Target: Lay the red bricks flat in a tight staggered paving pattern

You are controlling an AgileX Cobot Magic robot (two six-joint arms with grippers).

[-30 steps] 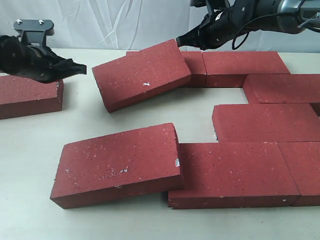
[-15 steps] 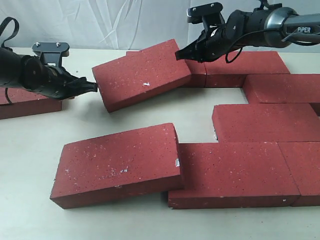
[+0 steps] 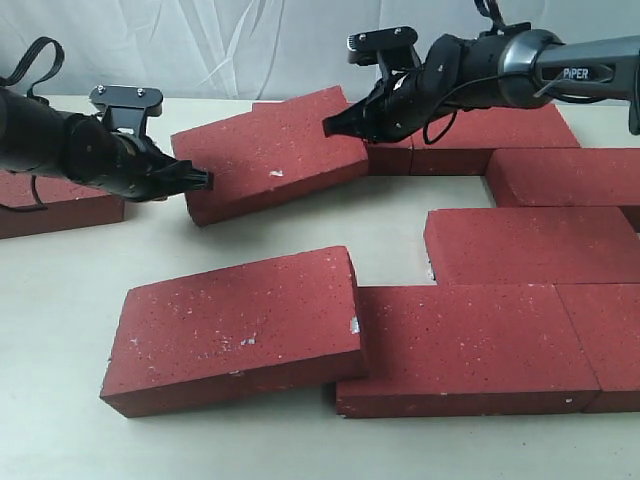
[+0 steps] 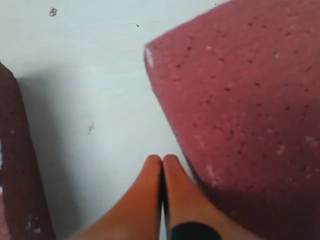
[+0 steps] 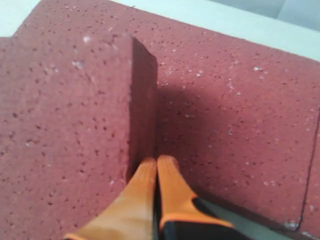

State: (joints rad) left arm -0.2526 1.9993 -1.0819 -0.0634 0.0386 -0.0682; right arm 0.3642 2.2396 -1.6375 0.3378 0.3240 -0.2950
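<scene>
Several dark red speckled bricks lie on the pale table. One skewed brick [image 3: 268, 155] [image 4: 250, 110] [image 5: 65, 130] sits at the back, its right end propped on a flat back-row brick [image 3: 392, 145] [image 5: 235, 110]. My left gripper [image 3: 203, 179] [image 4: 162, 161] is shut with nothing in it, its tips at that brick's near-left corner. Shut and empty too, my right gripper [image 3: 330, 127] [image 5: 156, 162] presses against the same brick's raised right end. Another tilted brick [image 3: 235, 325] at the front leans on a flat brick [image 3: 465, 345].
Flat bricks [image 3: 535, 245] fill the right half of the table in rows, with a gap behind them. A lone brick [image 3: 55, 205] [image 4: 20, 175] lies at the far left behind my left arm. A white cloth hangs along the back.
My left gripper has moved right to the skewed brick's left corner. My right gripper has pushed leftward on its raised end, and the brick has shifted left.
</scene>
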